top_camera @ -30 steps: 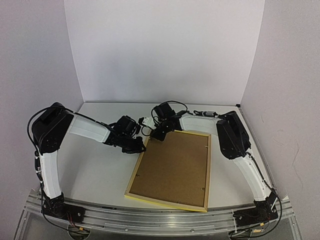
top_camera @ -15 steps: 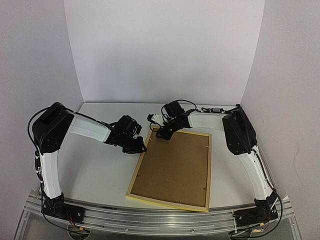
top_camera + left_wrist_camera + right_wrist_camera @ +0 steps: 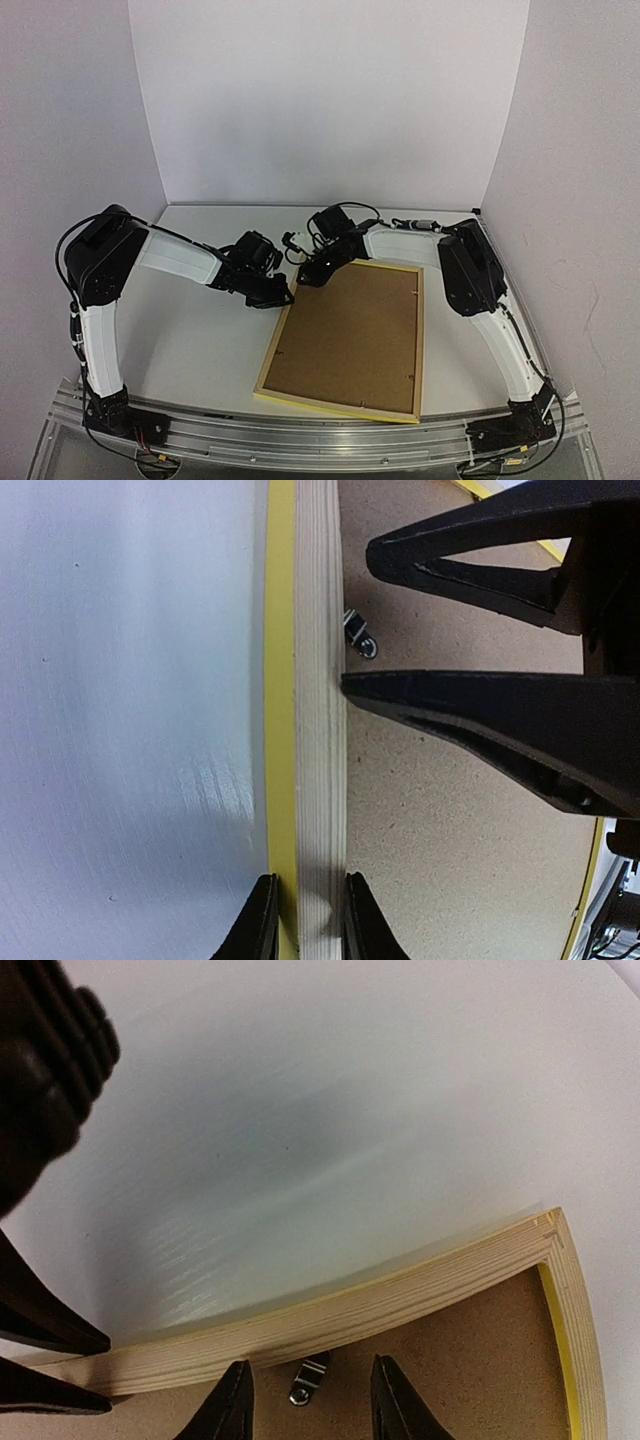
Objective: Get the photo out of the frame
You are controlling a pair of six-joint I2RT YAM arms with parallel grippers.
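The yellow frame [image 3: 274,345] lies face down on the table, its pale wood back up. The brown backing sheet [image 3: 350,330] fills it, and the photo is hidden. My left gripper [image 3: 286,296] is shut on the frame's left rail [image 3: 320,730] near the far corner, one finger on each side [image 3: 310,927]. My right gripper [image 3: 308,272] is open just above the backing at the far left corner. Its fingertips [image 3: 235,1405] straddle a small metal clip [image 3: 308,1380] beside the left rail. The clip also shows in the left wrist view [image 3: 360,635].
White table [image 3: 190,340] with white walls at the back and sides. The frame's near edge lies close to the metal rail [image 3: 320,440] at the table's front. The two grippers are close together at the frame's far left corner.
My right gripper swung a little right along the top rail, then came back left to the clip near the corner. The left gripper and the frame have not moved.
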